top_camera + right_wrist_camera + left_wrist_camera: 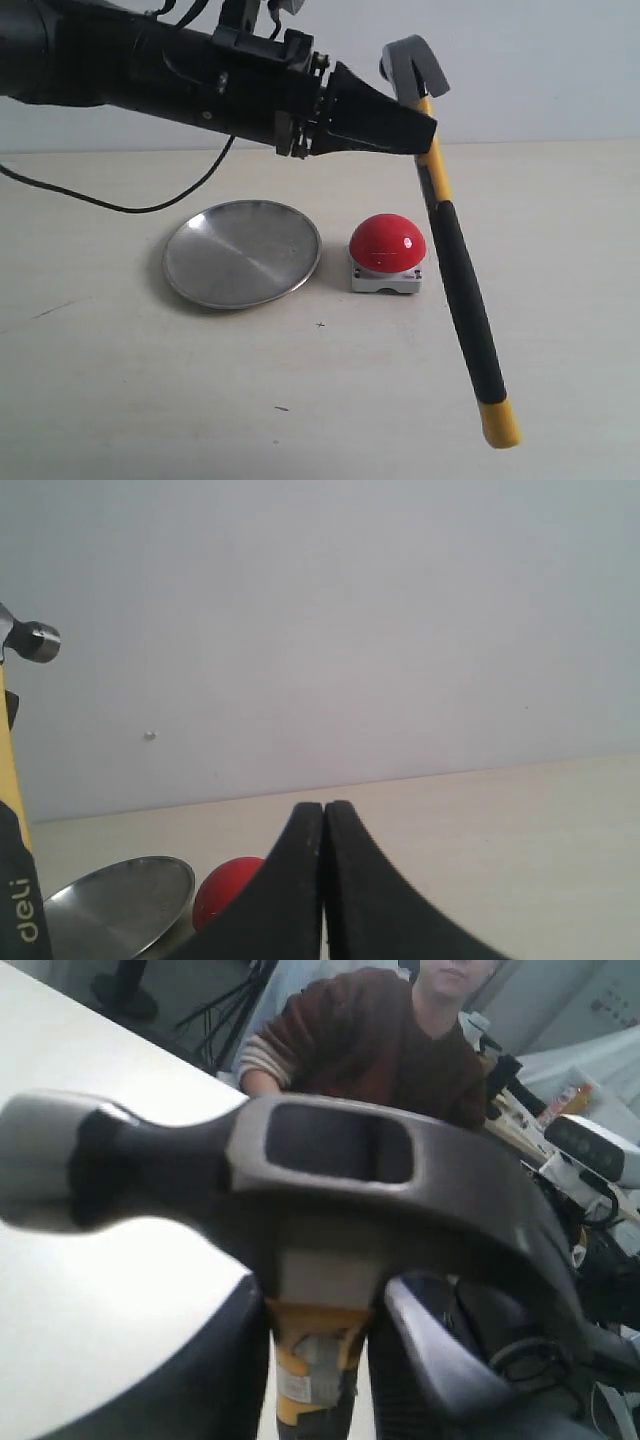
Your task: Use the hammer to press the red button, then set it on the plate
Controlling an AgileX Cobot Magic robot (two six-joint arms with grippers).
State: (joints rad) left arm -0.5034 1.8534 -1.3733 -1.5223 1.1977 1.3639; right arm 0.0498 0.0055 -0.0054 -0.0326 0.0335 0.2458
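Between left fingers (385, 125), hammer (460, 280) neck visible

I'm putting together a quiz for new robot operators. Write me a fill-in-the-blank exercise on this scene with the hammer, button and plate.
1. The left tool grips the claw hammer with the black and yellow handle just below its ____.
2. The hammer hangs in the air with its head ____ and its yellow handle end down.
3. In the exterior view, the glossy red dome button sits to the ____ of the round silver metal plate.
4. The right tool is shut and holds ____.

Missing words: head; up; right; nothing.
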